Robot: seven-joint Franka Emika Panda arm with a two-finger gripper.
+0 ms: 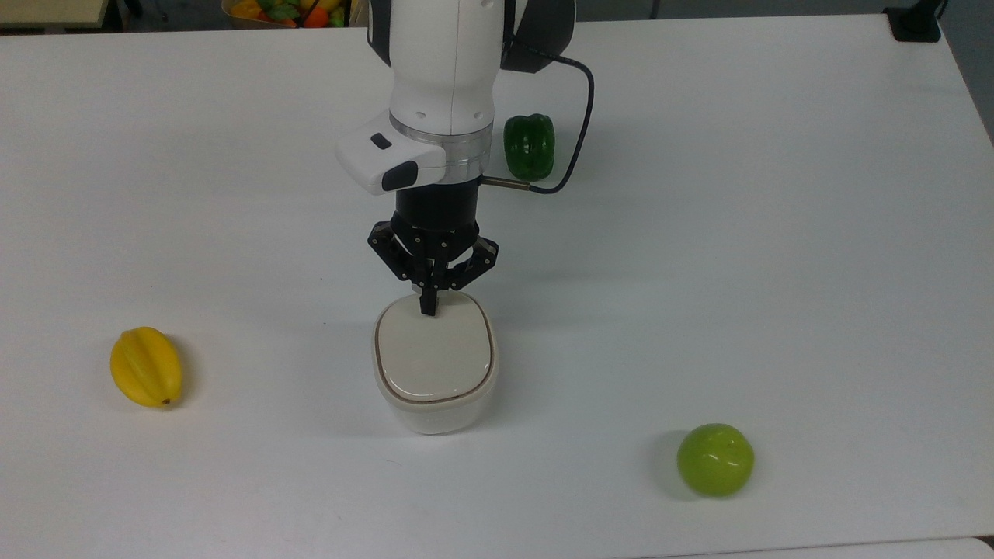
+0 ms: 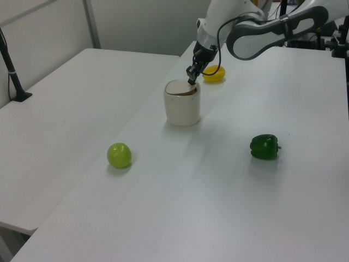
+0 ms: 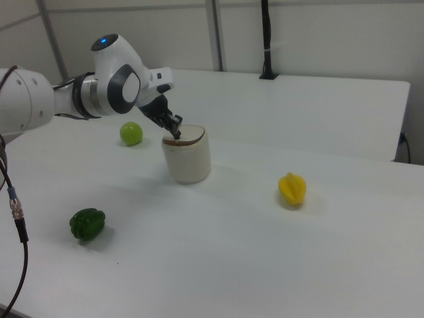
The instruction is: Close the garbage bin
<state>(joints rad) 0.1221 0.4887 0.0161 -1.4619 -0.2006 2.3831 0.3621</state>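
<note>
Bench is a plain white matt top, smooth, barely any glare. The garbage bin looks like cream plastic with a soft sheen, and its lid is a flatter, duller beige. The hand is black, matt, hard plastic or metal, can't tell which, under a glossy white arm shell with a brushed metal ring. Apple and pepper are shiny, waxy-looking; the yellow starfruit is smooth and slightly glossy too. Rubbery black cable.
</note>
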